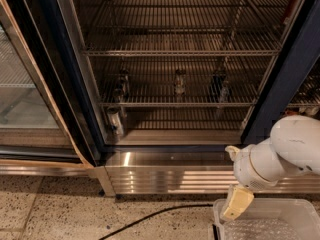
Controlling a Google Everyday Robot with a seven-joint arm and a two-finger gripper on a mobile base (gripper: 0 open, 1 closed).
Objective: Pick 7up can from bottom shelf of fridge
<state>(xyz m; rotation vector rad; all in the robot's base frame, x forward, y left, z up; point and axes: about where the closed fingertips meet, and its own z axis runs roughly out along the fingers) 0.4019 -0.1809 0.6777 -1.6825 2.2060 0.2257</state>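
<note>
I'm looking at what seems a shop: a big glass-door fridge (pixel 170 171) is standing on speckled floor (pixel 45 209), my gripper (pixel 232 211) hanging low by its steel base.

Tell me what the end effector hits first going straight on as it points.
The end effector, low at the right, points downward; likely the left rim of the clear plastic bin first, though depth is unclear.

7up can (pixel 180 82) stands upright on bottom shelf (pixel 150 104); gripper (pixel 237 204) low before fridge (pixel 170 176).
</note>
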